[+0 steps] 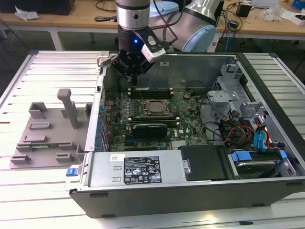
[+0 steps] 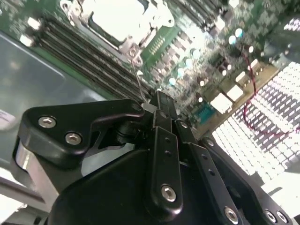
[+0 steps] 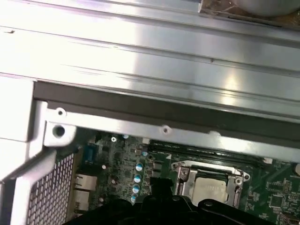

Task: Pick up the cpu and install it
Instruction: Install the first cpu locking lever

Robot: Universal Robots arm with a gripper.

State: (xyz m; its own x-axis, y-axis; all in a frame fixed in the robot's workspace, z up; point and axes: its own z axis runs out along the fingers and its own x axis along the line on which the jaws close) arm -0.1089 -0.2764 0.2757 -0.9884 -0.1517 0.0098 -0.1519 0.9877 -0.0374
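Observation:
The cpu [image 1: 153, 107], a small square chip with a pale silver top, lies flat in the motherboard socket inside the open computer case [image 1: 143, 171]. It also shows in the first wrist view [image 3: 212, 189] and, glaring bright, in the second wrist view [image 2: 119, 16]. My gripper [image 1: 135, 78] hangs just behind the socket, over the memory slots. In the second wrist view its black fingers [image 2: 161, 117] are pressed together. A thin metal socket lever [image 2: 137, 75] rises from the socket frame and ends between the fingertips.
A grey plastic fixture tray [image 1: 47, 138] with upright posts sits on the slatted table at the exterior view's left. Drive bays and cables [image 1: 248, 133] fill the case's right side. A black card [image 1: 148, 129] lies in front of the socket. The case's rear wall [image 3: 164, 126] is close behind the gripper.

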